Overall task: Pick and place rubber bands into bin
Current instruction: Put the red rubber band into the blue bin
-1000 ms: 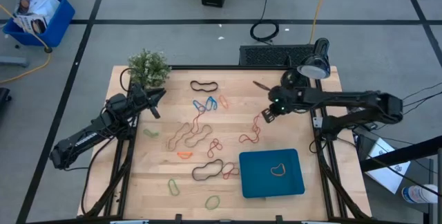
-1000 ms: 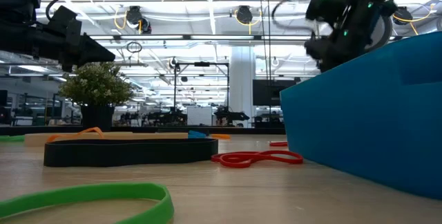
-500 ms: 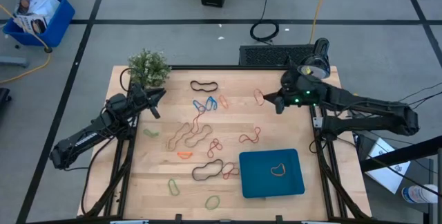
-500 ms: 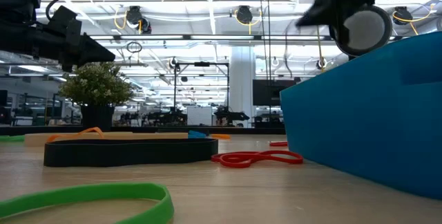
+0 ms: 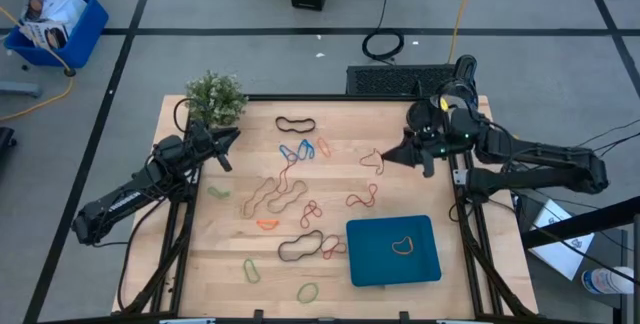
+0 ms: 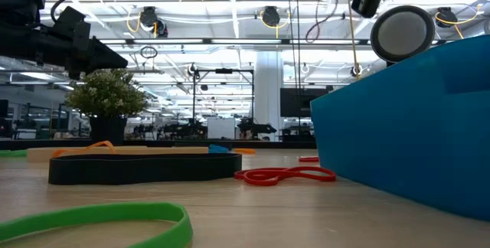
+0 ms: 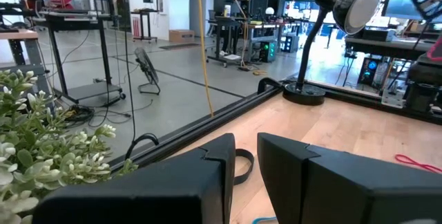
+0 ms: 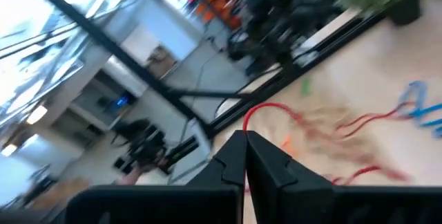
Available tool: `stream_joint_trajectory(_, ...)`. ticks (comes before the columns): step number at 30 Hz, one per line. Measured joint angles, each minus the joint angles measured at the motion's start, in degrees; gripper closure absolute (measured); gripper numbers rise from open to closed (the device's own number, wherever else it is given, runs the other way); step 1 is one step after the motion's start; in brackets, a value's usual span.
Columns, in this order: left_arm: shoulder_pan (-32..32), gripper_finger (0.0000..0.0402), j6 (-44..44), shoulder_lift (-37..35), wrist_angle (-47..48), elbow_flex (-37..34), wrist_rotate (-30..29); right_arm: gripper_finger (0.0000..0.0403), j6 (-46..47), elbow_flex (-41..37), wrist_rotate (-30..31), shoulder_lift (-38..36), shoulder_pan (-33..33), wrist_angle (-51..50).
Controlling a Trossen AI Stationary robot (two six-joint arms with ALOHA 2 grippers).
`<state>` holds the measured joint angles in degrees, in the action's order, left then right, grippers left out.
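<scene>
Several rubber bands lie loose on the wooden table (image 5: 450, 264): black (image 5: 295, 124), blue (image 5: 295, 151), tan (image 5: 275, 194), red (image 5: 362, 197), black (image 5: 300, 247) and green (image 5: 251, 270). The teal bin (image 5: 380, 264) lies flat at the near right with one tan band (image 5: 402, 246) in it. My right gripper (image 5: 386, 157) is right of the table's middle, pointing left, shut on a red band (image 5: 371, 157). My left gripper (image 5: 226, 145) waits by the plant with a narrow gap between its fingers (image 7: 245, 156). My right gripper pinches the red band between its two fingertips (image 8: 243, 143). The fingers lie about level and point toward the table's left. The band's loop (image 8: 257, 111) sticks out past the tips. I cannot tell which part of the band the tips have, but it hangs clear of the table.
A potted plant (image 5: 215, 99) stands at the far left corner and a desk lamp (image 5: 455, 89) at the far right. On the floor beyond the table lie a black cable coil (image 5: 383, 44) and a blue crate (image 5: 55, 24).
My right gripper has risen and turned to point toward the table's left, first going toward the far edge, then back toward the near edge. The red band is still at its fingertips.
</scene>
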<state>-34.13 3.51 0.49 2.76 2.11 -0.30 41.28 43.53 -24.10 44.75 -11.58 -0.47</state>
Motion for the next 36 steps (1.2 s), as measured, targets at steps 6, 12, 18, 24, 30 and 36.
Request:
stream_joint_trajectory(6, 0.0, 0.033, 0.0, 0.0, 0.0, 0.0, 0.0, 0.0403, 0.2, 0.0, -1.3, 0.0, 7.5, -0.9)
stream_joint_trajectory(12, 0.0, 0.033, 0.0, 0.0, 0.0, 0.0, 0.0, 0.0403, 1.6, 0.0, -1.5, 0.5, 15.5, -3.2)
stream_joint_trajectory(18, 0.0, 0.033, 0.0, 0.0, 0.0, 0.0, 0.0, 0.0403, 2.0, 0.0, 5.3, 2.5, 22.1, -10.7)
stream_joint_trajectory(24, 0.0, 0.033, -0.1, 0.0, 0.0, 0.0, 0.0, 0.0403, 6.4, 0.0, 12.5, 6.1, 26.7, -19.4)
stream_joint_trajectory(30, 0.0, 0.033, -0.1, 0.0, 0.0, 0.0, -0.1, 0.0403, 8.9, 0.0, 12.6, 10.9, 31.9, -17.8)
stream_joint_trajectory(36, 0.0, 0.033, -0.3, 0.0, 0.0, 0.0, -0.2, 0.0403, 13.5, 0.0, 18.4, 15.5, 36.9, -18.9)
